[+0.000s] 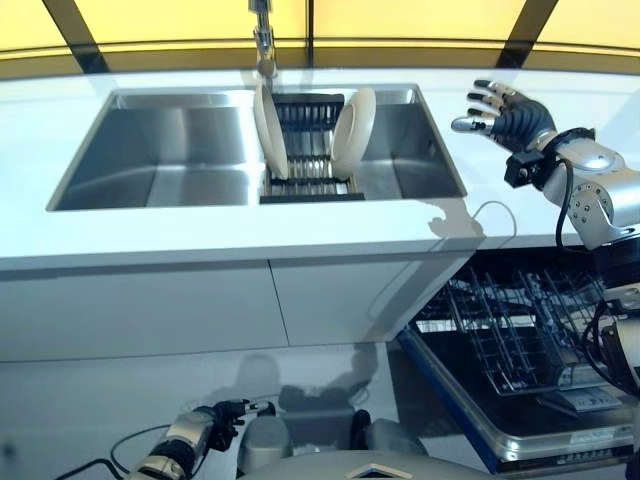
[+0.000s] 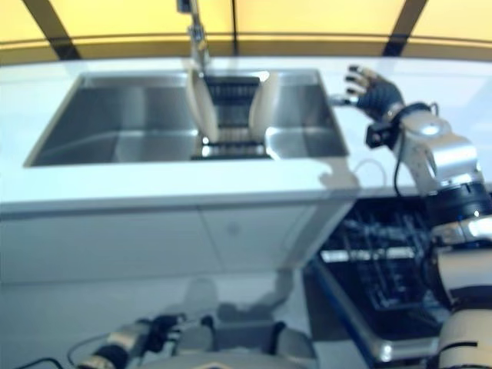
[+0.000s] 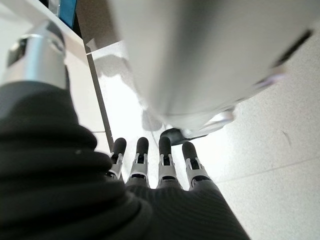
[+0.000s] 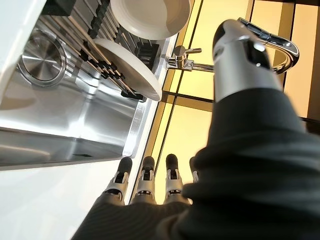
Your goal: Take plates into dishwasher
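Two cream plates stand on edge in a dark drying rack (image 1: 308, 150) set in the sink: one at the rack's left (image 1: 270, 130), one at its right (image 1: 354, 131). They also show in the right wrist view (image 4: 131, 69). My right hand (image 1: 500, 108) is open with fingers spread, raised over the counter to the right of the sink, apart from the plates. My left hand (image 1: 222, 415) hangs low by the floor, open and empty; its straight fingers (image 3: 141, 150) show in the left wrist view. The open dishwasher's lower rack (image 1: 520, 335) is pulled out at the lower right.
A chrome tap (image 1: 263, 40) stands behind the sink (image 1: 160, 150). The white counter (image 1: 230, 235) runs across the front, with white cabinet fronts (image 1: 140, 310) below. The dishwasher door (image 1: 480, 425) lies open near the floor at the right.
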